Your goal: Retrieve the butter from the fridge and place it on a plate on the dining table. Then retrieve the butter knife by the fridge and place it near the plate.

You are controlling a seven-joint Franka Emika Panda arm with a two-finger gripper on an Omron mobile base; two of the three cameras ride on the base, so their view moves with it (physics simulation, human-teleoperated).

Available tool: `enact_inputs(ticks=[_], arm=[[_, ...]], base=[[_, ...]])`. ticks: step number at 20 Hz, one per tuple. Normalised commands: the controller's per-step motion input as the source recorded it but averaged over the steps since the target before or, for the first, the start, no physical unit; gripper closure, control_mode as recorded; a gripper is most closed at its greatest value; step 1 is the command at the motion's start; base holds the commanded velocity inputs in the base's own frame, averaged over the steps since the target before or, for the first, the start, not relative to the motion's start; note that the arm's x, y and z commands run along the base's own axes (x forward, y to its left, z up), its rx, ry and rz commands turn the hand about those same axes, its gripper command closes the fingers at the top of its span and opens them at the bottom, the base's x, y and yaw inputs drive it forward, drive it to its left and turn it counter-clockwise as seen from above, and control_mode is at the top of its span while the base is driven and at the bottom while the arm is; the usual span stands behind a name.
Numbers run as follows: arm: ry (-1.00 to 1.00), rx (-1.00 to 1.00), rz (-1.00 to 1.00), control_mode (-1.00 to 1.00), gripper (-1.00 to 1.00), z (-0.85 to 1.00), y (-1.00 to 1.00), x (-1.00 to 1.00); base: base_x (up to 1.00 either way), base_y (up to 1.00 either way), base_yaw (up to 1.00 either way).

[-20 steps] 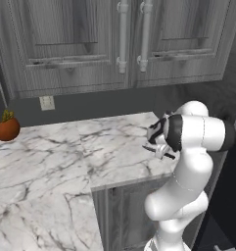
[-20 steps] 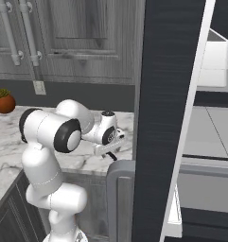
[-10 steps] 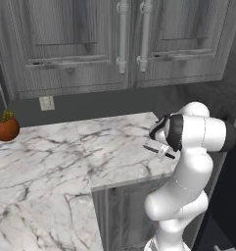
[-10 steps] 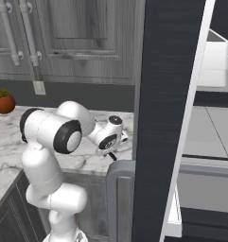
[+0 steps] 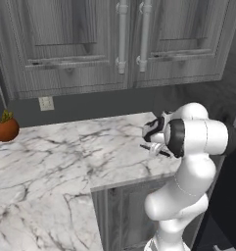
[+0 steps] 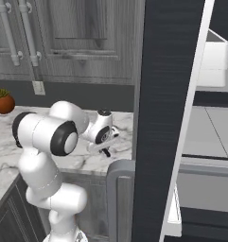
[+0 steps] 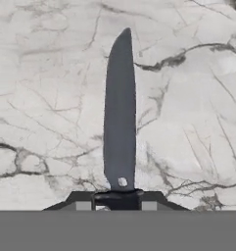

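The butter knife (image 7: 120,122) is held just above the marble counter (image 5: 65,152), its dark blade pointing away from the hand across the stone. My gripper (image 7: 117,202) is shut on its black handle, one fingertip on each side. From the left base view the gripper (image 5: 153,145) hangs low over the counter's right end with the knife (image 5: 157,150) as a dark sliver beneath it. From the right, the gripper (image 6: 105,148) sits just left of the open dark fridge (image 6: 167,118) door. The butter, plate and dining table are out of view.
Grey wood-grain wall cabinets (image 5: 122,44) hang over the counter. A small potted plant (image 5: 7,128) stands at the counter's far left, by a wall outlet (image 5: 46,103). The counter's front edge (image 5: 124,182) runs just below the hand. A white bin (image 6: 212,64) sits inside the fridge.
The jaws have gone from wide open to shut on the knife's handle. The hand has shifted slightly over the counter's right end; the knife has moved with it, lifted off the marble.
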Motion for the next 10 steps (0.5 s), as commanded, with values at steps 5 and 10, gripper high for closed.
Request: enact_inputs(ticks=[5,10], arm=[[0.18,0.00,-0.38,-1.00,1.00,0.64,0.57,-0.10],[0.17,-0.01,-0.57,-1.00,1.00,0.25,0.44,-0.22]], base=[[0.00,0.00,0.00],[0.00,0.00,0.00]])
